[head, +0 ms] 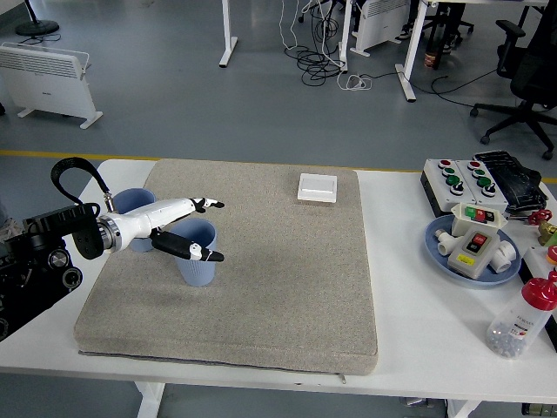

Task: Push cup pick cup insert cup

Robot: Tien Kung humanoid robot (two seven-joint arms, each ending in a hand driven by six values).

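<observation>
Two blue ribbed cups stand on the grey mat (261,287) at its left side. One cup (198,261) is nearer the middle; the other cup (129,205) is behind and left of it, partly hidden by my arm. My left hand (196,228) reaches in from the left over the nearer cup. Its fingers are spread: the upper fingers (207,205) pass above the rim, the thumb (196,251) lies across the cup's front. It grips nothing. My right arm is out of view.
A small white square box (318,187) lies at the mat's far edge. At the right stand a button box (466,178), a blue plate (444,252) with switch parts, and a clear bottle with a red cap (522,318).
</observation>
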